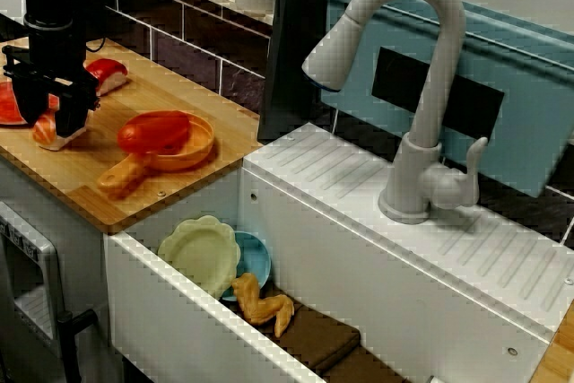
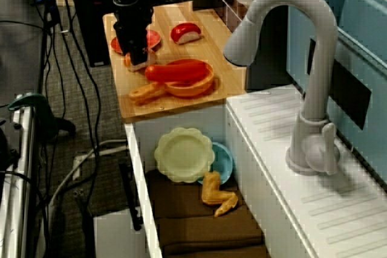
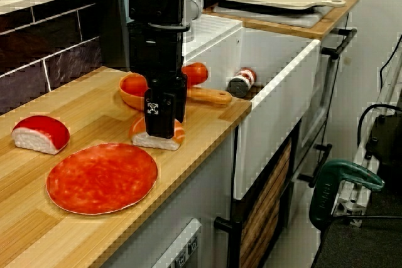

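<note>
My black gripper (image 1: 49, 121) reaches straight down onto a salmon-topped sushi piece (image 1: 59, 135) on the wooden counter (image 1: 143, 190). Its fingers (image 1: 75, 110) stand on either side of the piece, which rests on the wood. In the view from the counter's end, the gripper (image 3: 160, 131) covers the middle of the sushi (image 3: 138, 136). In the view from above, the gripper (image 2: 138, 57) hides most of the sushi (image 2: 129, 63). How tightly the fingers hold cannot be seen. A red plate (image 3: 100, 177) lies just beside it.
A tuna sushi piece (image 3: 41, 133) lies further back. An orange pan (image 1: 193, 155) holds a red vegetable (image 1: 152, 134). The sink holds a yellow plate (image 1: 199, 253), a blue bowl (image 1: 257, 259), a toy chicken wing (image 1: 260, 307) and a can (image 3: 240, 81). A grey faucet (image 1: 421, 87) stands behind.
</note>
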`<move>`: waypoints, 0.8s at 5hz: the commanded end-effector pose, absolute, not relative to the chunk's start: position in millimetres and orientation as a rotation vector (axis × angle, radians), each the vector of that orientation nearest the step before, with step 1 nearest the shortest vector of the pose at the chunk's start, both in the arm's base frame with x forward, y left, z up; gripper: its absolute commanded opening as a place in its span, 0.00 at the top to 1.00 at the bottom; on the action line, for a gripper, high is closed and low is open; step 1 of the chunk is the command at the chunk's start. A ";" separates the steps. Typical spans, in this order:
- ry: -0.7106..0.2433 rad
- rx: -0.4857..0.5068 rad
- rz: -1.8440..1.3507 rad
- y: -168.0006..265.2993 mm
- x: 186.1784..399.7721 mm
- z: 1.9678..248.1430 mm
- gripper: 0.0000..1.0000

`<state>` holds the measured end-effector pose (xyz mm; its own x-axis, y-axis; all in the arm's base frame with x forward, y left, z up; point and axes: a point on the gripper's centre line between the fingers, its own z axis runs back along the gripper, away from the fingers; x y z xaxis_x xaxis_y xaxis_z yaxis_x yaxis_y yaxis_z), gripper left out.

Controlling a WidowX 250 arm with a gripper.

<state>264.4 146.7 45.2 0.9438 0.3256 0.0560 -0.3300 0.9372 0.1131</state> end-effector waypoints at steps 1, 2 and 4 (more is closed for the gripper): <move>-0.083 0.124 0.330 150.9 251.9 62.8 1.00; -0.088 0.101 0.346 152.4 245.2 81.1 1.00; -0.111 0.077 0.393 170.4 239.1 119.0 1.00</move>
<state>236.5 161.9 97.1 0.9232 0.3807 0.0519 -0.3828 0.9230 0.0390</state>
